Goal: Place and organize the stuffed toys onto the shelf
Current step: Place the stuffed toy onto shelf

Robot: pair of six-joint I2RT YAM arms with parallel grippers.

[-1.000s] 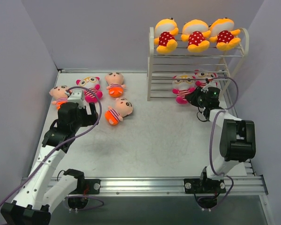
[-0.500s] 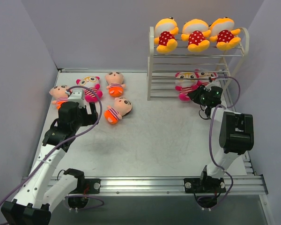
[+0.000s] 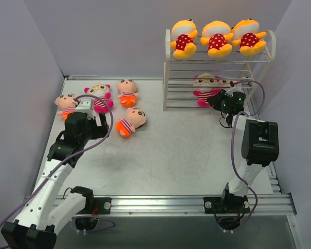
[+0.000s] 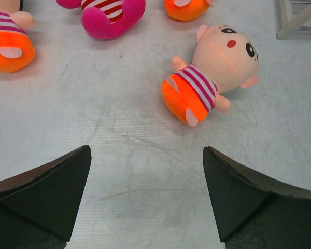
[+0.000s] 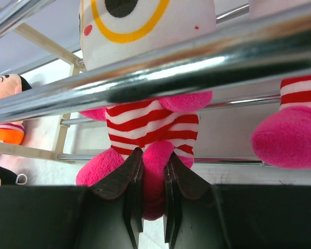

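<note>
From above, the shelf (image 3: 167,67) stands at the back right with three yellow dolls (image 3: 216,39) lined up on its top tier. The right gripper (image 3: 224,101) reaches into the bottom tier, where a pink-striped doll (image 3: 205,85) sits beside a second pink-striped doll (image 3: 224,83). Three peach-faced dolls (image 3: 127,92) and a third pink-striped doll (image 3: 99,96) lie on the table (image 3: 186,150) near the left gripper (image 3: 93,122). The left wrist view shows that gripper's jaws wide apart and empty above the table, with one peach-faced doll (image 4: 210,83) lying just ahead. The right wrist view shows the jaws pinched shut on the pink-striped doll's lower body, and a shelf rod (image 5: 145,67) crosses in front of it between face and body. The doll looks fully seated, so letting go now should leave it on the tier. The rod could still catch the fingers or drag the doll out on withdrawal.
</note>
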